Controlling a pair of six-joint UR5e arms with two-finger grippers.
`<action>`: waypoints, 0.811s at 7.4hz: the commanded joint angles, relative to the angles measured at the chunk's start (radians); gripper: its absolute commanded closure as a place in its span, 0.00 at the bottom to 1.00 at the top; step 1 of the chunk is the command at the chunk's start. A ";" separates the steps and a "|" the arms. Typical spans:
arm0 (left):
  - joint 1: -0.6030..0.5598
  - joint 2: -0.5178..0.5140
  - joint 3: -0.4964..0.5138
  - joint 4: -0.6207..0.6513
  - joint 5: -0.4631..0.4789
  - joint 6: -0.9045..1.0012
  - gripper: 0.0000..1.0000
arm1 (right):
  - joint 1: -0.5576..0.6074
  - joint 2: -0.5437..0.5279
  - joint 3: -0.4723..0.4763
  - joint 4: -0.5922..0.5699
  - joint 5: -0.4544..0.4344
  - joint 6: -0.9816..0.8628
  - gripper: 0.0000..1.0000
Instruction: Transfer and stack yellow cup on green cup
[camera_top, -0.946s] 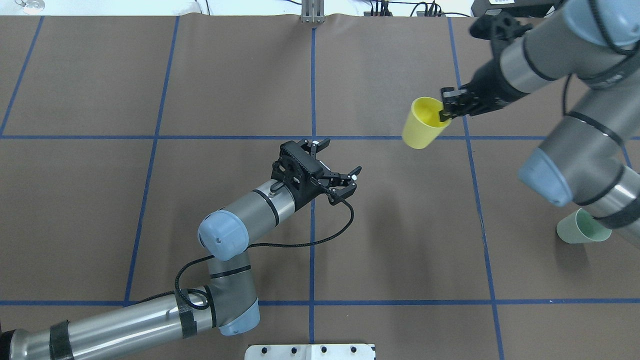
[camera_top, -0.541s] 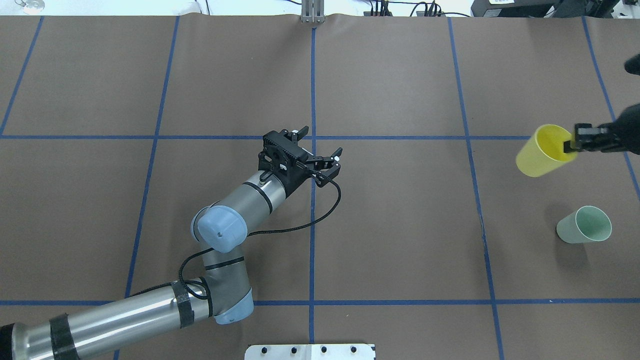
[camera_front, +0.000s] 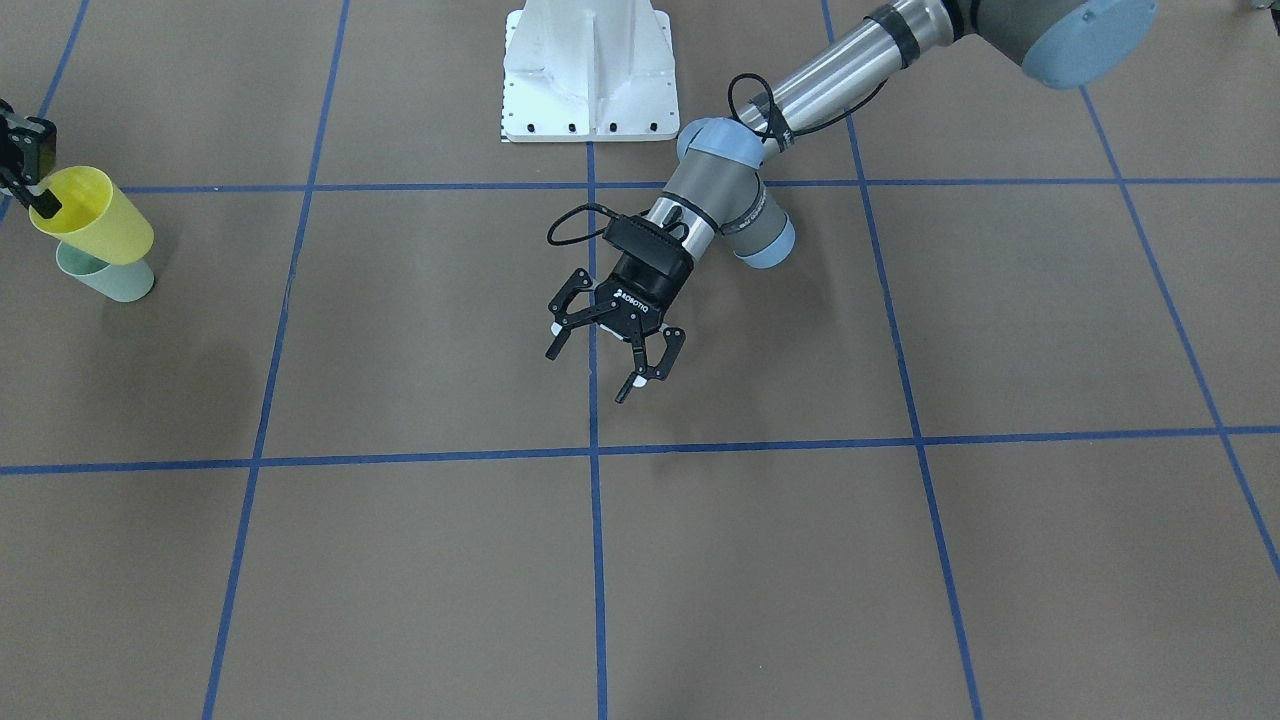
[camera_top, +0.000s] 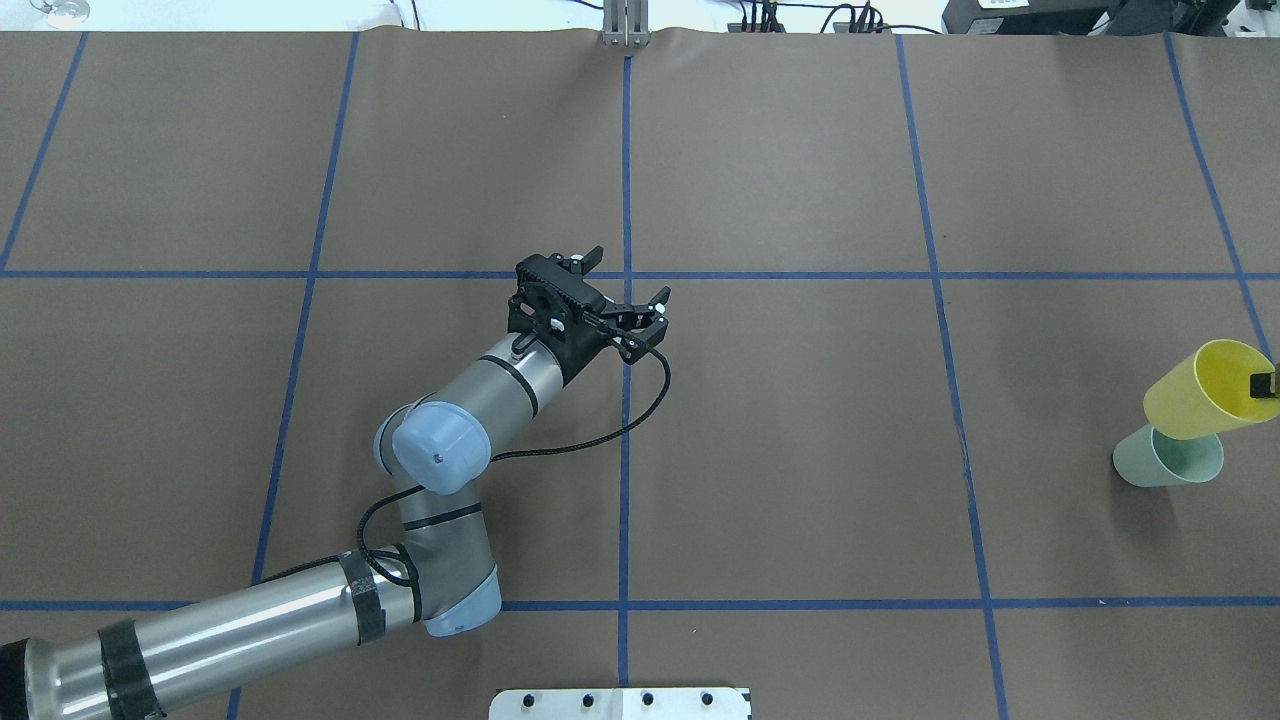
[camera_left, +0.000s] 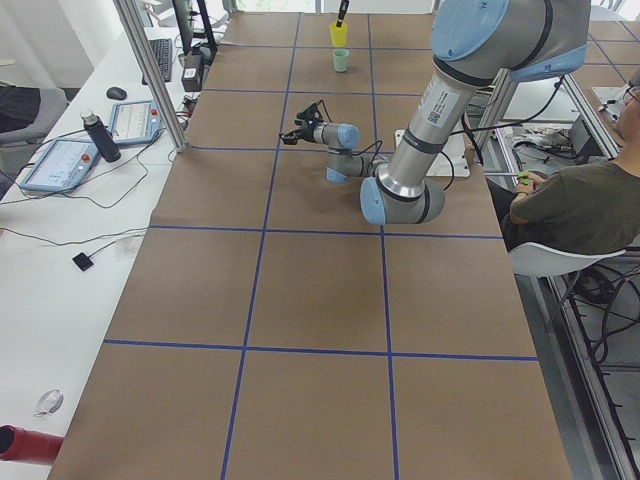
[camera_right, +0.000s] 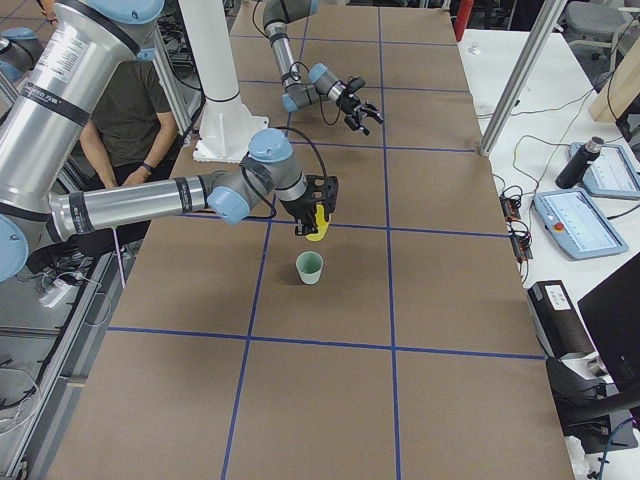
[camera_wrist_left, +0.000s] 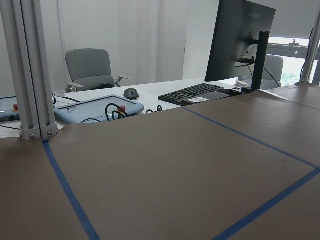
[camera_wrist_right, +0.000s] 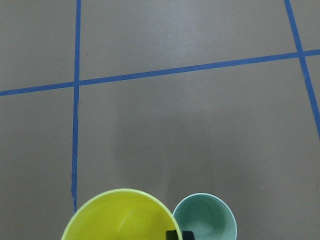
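— Brown paper over the worktop (camera_top: 800, 450), blue tape in a grid, and nearly everything is off at one edge. Where is the yellow cup (camera_top: 1195, 395)?

— In the air, tilted, with its base low over the green cup (camera_top: 1165, 462), which stands upright on the paper. The right pincer (camera_front: 35, 195) pinches its rim, one finger inside the wall and one outside.

— And the other arm?

— The left pincer (camera_top: 630, 277) hangs spread wide and empty near the middle of the grid, well apart from both cups.

— What worries you?

— Alignment. In the wrist view the two rims sit side by side, not one over the other. If the yellow cup goes down like that, I think its base will strike the green rim, not slip inside.

— Would that tip it?

— Likely. Both are smooth, thin-walled plastic tumblers, narrow at the base and wide at the mouth. They look light and easy to shove. The tilt needs to come out too, or the taper will wedge crooked. A pinch on a slick rim could also slide.
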 joint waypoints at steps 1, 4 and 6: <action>0.001 0.000 0.000 0.002 0.000 -0.005 0.01 | -0.002 -0.005 -0.030 0.007 -0.001 -0.006 1.00; 0.001 0.000 0.000 0.002 -0.001 -0.041 0.01 | -0.007 0.004 -0.096 0.015 0.008 -0.001 1.00; 0.000 -0.002 0.000 0.002 -0.001 -0.042 0.01 | -0.010 0.004 -0.118 0.023 0.022 0.005 1.00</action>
